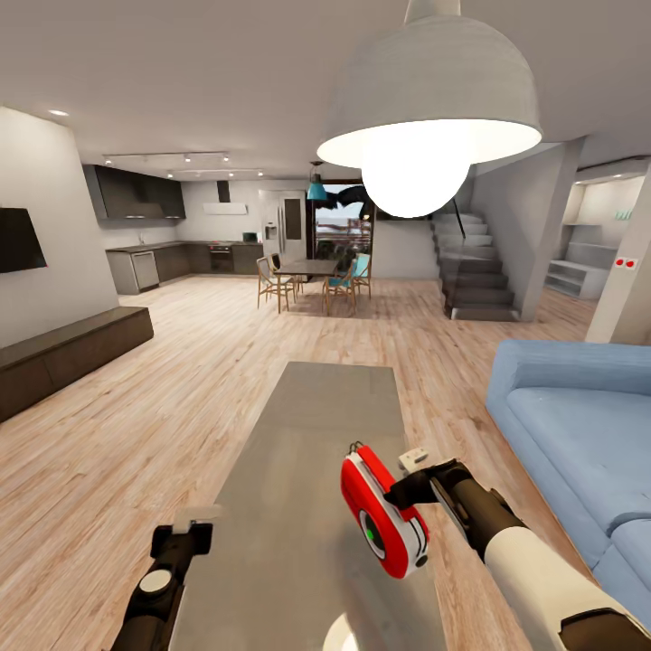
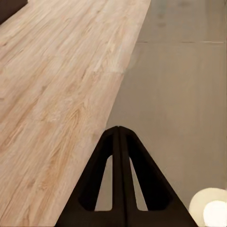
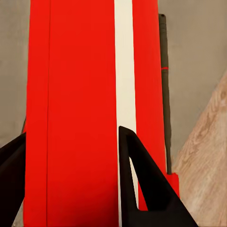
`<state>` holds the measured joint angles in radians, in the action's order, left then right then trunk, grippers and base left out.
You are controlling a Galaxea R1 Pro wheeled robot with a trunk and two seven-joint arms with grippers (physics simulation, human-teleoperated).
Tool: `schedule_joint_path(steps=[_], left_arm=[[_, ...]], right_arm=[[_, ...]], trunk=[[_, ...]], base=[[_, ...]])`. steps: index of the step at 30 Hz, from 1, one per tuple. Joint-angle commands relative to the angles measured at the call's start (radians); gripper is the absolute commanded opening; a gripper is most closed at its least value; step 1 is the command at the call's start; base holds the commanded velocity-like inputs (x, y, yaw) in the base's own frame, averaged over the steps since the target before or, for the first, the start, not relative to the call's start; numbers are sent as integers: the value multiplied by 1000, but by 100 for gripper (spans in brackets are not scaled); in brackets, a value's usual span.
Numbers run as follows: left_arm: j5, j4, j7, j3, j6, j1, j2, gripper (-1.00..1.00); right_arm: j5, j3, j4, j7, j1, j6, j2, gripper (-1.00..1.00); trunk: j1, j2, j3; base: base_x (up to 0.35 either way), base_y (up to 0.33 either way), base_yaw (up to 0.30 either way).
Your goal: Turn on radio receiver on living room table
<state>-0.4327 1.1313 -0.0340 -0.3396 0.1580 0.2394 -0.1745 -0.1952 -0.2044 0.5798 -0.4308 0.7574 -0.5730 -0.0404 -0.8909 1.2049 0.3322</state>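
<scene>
An open-plan home: blue sofa (image 1: 579, 434) at 3 o'clock, kitchen (image 1: 172, 244) at 11, stairs (image 1: 475, 271) at 1.

The pendant lamp (image 1: 429, 99) is cut by the head view's top edge, and its glowing bulb hides part of the far wall and window behind it. The table (image 1: 307, 425) runs out of the bottom edge, so its near end and its legs cannot be seen. The blue sofa (image 1: 579, 425) is cropped at the right edge. In the right wrist view the radio receiver (image 3: 80, 113) runs past the top and bottom edges, its dial face turned out of sight, and it hides part of the right end effector (image 3: 71, 179). The left end effector (image 2: 119, 142) is cut off at the bottom. Kitchen appliances (image 1: 221, 253) far back are small but can be told apart.
</scene>
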Motion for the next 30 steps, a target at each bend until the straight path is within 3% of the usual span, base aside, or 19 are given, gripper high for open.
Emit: schedule_joint_path(steps=[1, 8, 30], left_arm=[[0, -1, -1, -2, -7, 0, 0, -100], [2, -12, -8, -29, -30, 0, 0, -100], [6, -12, -4, -24, -29, 0, 0, -100]], right_arm=[[1, 1, 0, 0, 0, 0, 4, -100], [1, -1, -36, 0, 0, -5, 22, -100], [1, -3, -84, -4, 0, -27, 23, -100]], trunk=[[0, 0, 0], [0, 0, 0], [0, 0, 0]], base=[[0, 0, 0], [0, 0, 0], [0, 0, 0]])
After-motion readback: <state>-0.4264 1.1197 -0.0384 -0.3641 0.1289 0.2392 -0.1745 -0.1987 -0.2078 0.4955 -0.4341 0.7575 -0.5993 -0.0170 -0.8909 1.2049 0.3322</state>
